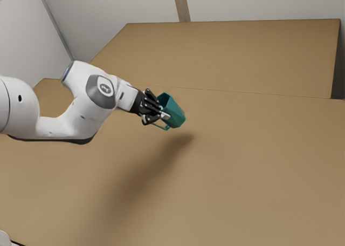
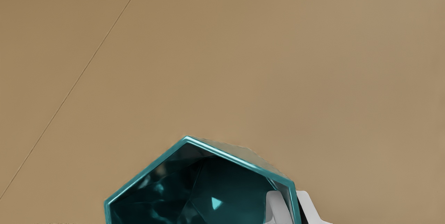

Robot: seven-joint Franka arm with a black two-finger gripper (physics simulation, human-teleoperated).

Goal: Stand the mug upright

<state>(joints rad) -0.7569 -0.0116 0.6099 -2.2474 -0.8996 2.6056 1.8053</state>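
Mug hangs tilted above the counter, mouth toward the tool, which pinches its wall; best level the base before lowering, loosening only once it sits flat.

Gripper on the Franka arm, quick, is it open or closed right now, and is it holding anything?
Gripper: closed on the wall of the teal faceted mug, one finger inside, one outside, holding it tilted above the table.
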